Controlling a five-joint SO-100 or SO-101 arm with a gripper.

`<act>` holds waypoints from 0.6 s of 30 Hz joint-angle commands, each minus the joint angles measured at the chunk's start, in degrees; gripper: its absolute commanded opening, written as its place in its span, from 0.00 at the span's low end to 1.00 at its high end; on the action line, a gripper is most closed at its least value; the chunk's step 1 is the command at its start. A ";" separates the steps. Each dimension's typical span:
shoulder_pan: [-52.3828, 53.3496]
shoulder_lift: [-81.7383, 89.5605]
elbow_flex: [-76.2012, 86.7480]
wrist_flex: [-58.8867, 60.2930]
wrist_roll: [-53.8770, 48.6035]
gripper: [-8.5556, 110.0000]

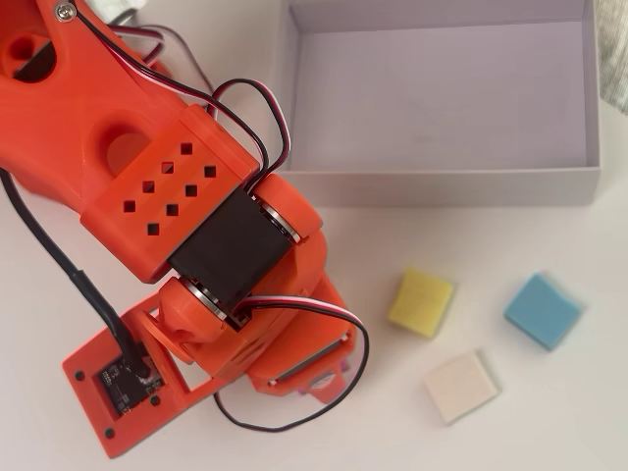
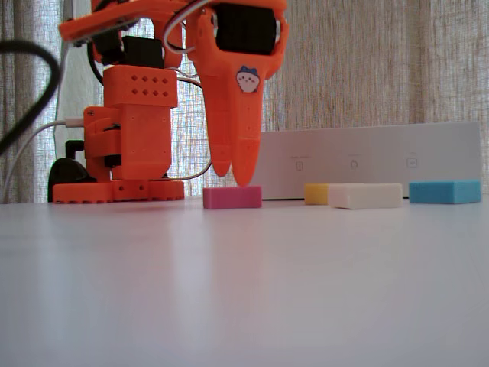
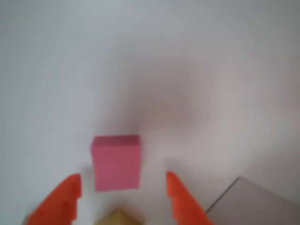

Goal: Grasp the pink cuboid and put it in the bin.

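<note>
The pink cuboid (image 3: 116,161) lies flat on the white table. In the wrist view it sits between my two orange fingertips (image 3: 70,187), a little ahead of them. My gripper (image 3: 123,187) is open and holds nothing. In the fixed view the gripper (image 2: 233,177) points straight down, its tips just above the pink cuboid (image 2: 231,197). In the overhead view my arm covers the gripper, and only a sliver of the pink cuboid (image 1: 324,386) shows under it. The bin (image 1: 442,184), a shallow white box, stands empty at the upper right; its wall (image 2: 367,160) is behind the blocks.
A yellow block (image 1: 420,302), a cream block (image 1: 461,387) and a blue block (image 1: 543,310) lie to the right of the gripper, between it and the bin. Black and white cables loop around the arm. A grey flat corner (image 3: 255,204) shows at the wrist view's lower right.
</note>
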 commanded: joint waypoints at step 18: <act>1.76 -4.39 2.37 -9.05 -0.79 0.22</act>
